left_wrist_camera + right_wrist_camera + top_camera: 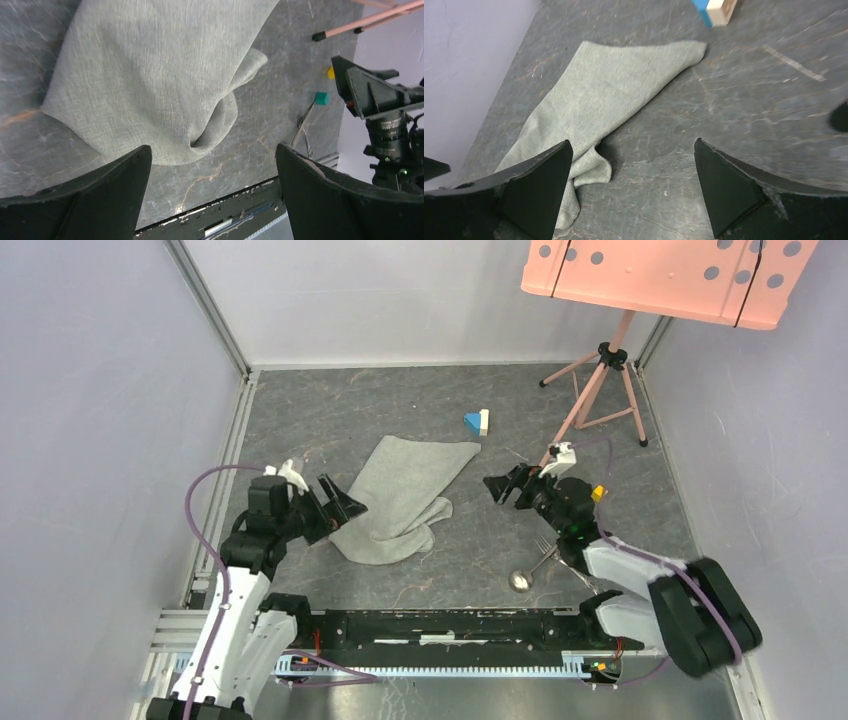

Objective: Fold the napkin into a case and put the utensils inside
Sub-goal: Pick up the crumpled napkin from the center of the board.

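The light grey napkin (402, 495) lies loosely rumpled on the dark table, left of centre, with a curled fold at its near right edge; it also shows in the left wrist view (150, 75) and the right wrist view (594, 105). It is not in a case shape. The silver spoon (522, 579) and fork (546, 544) lie near the right arm; the fork handle shows in the left wrist view (302, 127). My left gripper (342, 502) is open and empty at the napkin's left edge. My right gripper (505, 487) is open and empty, right of the napkin.
A blue and white block pair (477, 422) sits behind the napkin, also in the right wrist view (716, 10). A pink tripod stand (600, 390) stands at the back right. Small green (321, 98) and yellow (330, 73) blocks lie near the right arm. Grey walls enclose the table.
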Robot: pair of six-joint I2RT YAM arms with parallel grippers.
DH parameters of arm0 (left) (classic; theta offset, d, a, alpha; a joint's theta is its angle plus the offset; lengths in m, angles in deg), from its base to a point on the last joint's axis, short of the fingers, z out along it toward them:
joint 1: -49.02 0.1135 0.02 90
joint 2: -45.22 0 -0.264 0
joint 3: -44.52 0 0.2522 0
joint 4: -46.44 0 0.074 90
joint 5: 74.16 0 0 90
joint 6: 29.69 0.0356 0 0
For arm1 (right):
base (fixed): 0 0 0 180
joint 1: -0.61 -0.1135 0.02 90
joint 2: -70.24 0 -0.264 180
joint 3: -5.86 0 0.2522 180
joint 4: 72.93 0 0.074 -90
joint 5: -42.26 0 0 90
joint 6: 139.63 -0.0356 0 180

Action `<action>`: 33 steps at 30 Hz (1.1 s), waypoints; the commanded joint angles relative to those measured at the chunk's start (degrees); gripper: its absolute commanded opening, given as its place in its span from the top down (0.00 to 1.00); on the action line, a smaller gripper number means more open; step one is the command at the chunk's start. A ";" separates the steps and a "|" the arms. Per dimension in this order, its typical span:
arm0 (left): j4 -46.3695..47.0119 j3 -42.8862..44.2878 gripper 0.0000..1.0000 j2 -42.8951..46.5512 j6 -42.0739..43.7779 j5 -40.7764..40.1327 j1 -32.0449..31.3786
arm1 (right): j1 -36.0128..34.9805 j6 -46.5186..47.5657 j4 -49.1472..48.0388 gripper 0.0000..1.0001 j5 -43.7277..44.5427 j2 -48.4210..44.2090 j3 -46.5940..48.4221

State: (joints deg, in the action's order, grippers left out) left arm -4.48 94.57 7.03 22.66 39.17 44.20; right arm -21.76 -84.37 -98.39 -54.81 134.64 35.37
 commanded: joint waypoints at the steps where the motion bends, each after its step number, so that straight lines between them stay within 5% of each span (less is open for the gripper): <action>1: 8.31 -4.08 0.00 -1.07 -5.91 -2.20 -4.62 | -3.80 -5.24 -15.83 0.03 -2.01 12.12 3.16; 6: 12.83 -2.81 0.00 -11.35 -6.62 -13.26 -16.90 | -8.79 -6.81 -24.97 0.17 -8.66 28.69 8.84; 10: 14.02 0.69 0.09 -20.57 -7.44 -22.10 -25.73 | -9.44 -5.66 -23.50 0.27 -11.23 35.83 11.22; 16: 18.27 -0.02 0.09 -25.67 -8.60 -25.56 -28.86 | -11.81 -6.00 -22.08 0.39 -14.65 42.66 15.94; 22: 19.07 -0.78 0.05 -30.02 -9.02 -26.76 -29.64 | -12.83 -4.08 -20.81 0.77 -16.28 42.78 16.54; 25: 19.46 -1.06 0.18 -30.23 -8.66 -28.17 -29.66 | -12.40 -2.10 -20.64 0.99 -17.14 37.09 13.98; 33: 12.97 6.93 0.76 -36.93 -3.01 -39.35 -28.12 | -11.97 2.70 -14.51 1.00 -15.35 15.77 7.29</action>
State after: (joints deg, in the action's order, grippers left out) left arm 10.79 94.72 -26.24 16.43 8.31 14.85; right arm -33.94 -84.98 -113.73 -70.72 158.72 44.81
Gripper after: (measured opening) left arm 0.367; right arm 0.022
